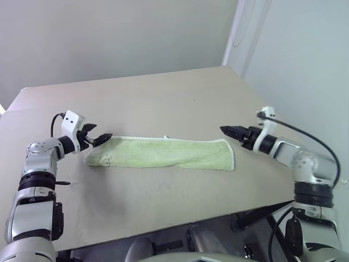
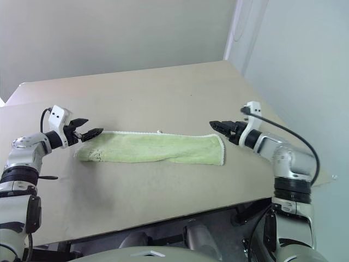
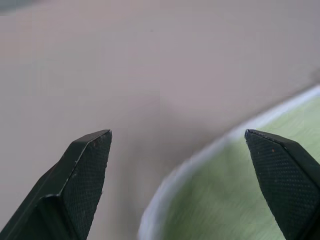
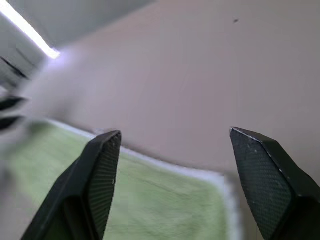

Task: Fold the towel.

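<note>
The towel [image 1: 163, 153] lies flat on the worktop [image 1: 163, 98] as a long, narrow light green strip running across in front of the robot, its white edging showing along the far side and around the right end. A small white loop [image 1: 166, 137] sticks up from the far edge near the middle.

The left gripper [image 1: 101, 138] hovers at the strip's left end, just above the corner, its jaws spread apart and holding nothing. In the left wrist view the two black fingers [image 3: 82, 180] stand wide, with the towel's curved white edge and green pile below and between them.

The right gripper [image 1: 229, 131] hangs just off the right end, raised a little above the cloth, pointing inward toward the towel. Its jaws are also parted and empty; the right wrist view shows the towel's right end lying below the open fingers [image 4: 95, 185], not touched by them.
</note>
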